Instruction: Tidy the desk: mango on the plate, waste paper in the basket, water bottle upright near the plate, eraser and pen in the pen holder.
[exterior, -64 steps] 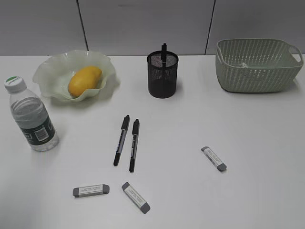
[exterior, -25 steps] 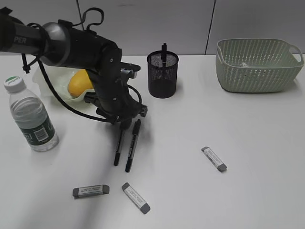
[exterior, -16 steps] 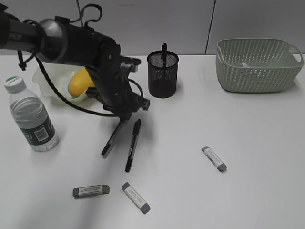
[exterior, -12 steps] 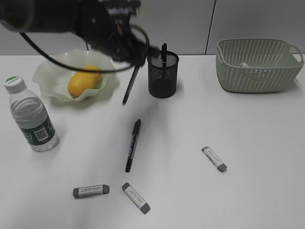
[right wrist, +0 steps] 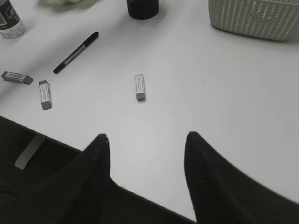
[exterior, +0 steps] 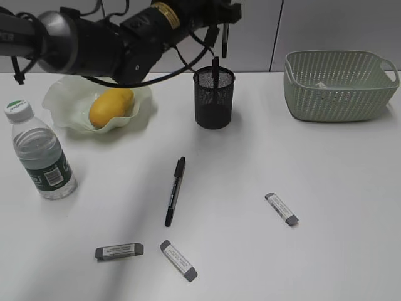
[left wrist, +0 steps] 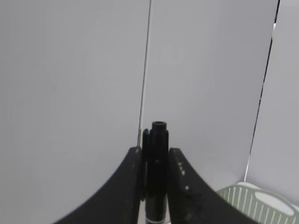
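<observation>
My left gripper is shut on a black pen that hangs upright just above the black mesh pen holder; the left wrist view shows the pen pinched between the jaws. One pen stands in the holder. Another pen lies on the desk, with erasers nearby. The mango lies on the plate. The water bottle stands upright beside it. Waste paper is in the basket. My right gripper is open and empty over the desk's near edge.
The right wrist view shows the lying pen, the three erasers, the pen holder and the basket ahead. The left arm spans the back left above the plate.
My left gripper shut on the left of the two lying pens, lifted it off the desk and carried it up and right to above the pen holder. The other pen stayed.
</observation>
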